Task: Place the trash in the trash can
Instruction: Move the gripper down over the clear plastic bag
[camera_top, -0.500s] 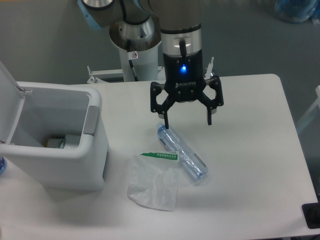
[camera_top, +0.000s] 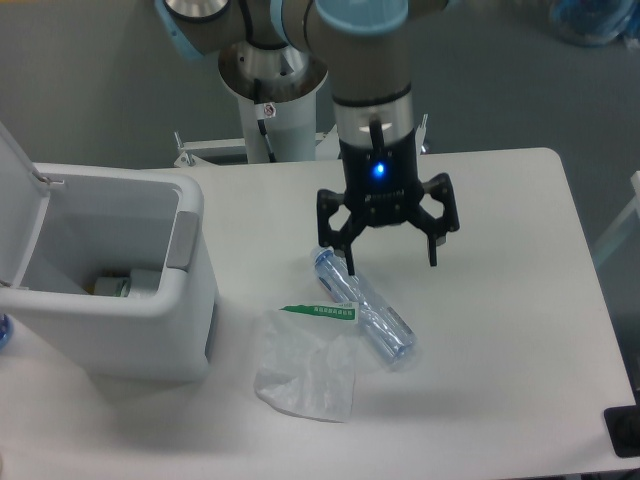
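Note:
A clear crinkled plastic bottle (camera_top: 366, 312) with a bluish cap lies diagonally on the white table. A crumpled translucent wrapper (camera_top: 305, 368) with a green label strip lies against its lower left side. My gripper (camera_top: 392, 262) is open and empty, hovering high above the table. The white trash can (camera_top: 110, 270) stands at the left with its lid up; some items show inside.
The robot's base column (camera_top: 270, 90) stands behind the table's far edge. The table's right edge (camera_top: 590, 300) runs down the right side. A dark object (camera_top: 624, 430) sits at the bottom right corner.
My gripper has moved down and slightly right toward the bottle, still open. The bottle and wrapper have not moved.

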